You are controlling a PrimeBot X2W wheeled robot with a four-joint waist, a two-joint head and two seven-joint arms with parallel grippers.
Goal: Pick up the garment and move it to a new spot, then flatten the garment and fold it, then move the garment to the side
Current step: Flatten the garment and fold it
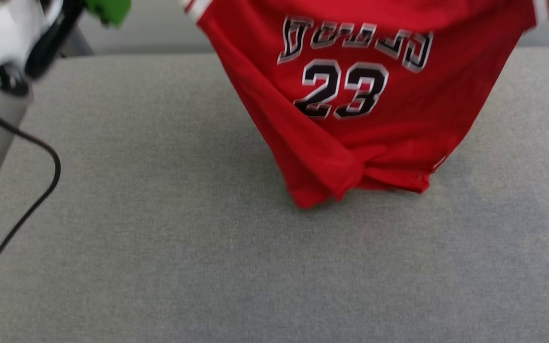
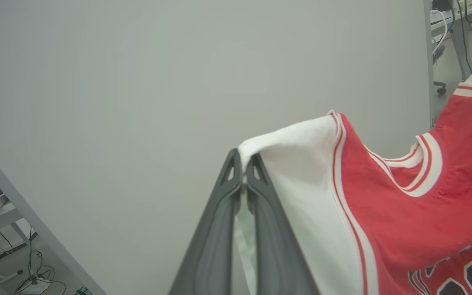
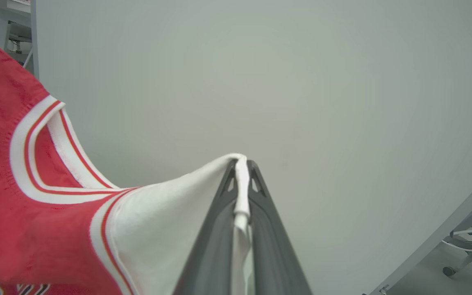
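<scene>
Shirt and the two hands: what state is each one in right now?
Garment: held up, hanging spread, printed front showing, lower hem bunched.
Left hand: shut on one white sleeve.
Right hand: shut on the other white sleeve.

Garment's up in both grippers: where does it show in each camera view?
Head view: the garment hangs from the top edge, centre-right, hem bunched on the grey surface.
Left wrist view: right half, one white sleeve pinched in the left gripper.
Right wrist view: left half, the other white sleeve pinched in the right gripper.
Shared landmark: the black white-outlined lettering on its front.
</scene>
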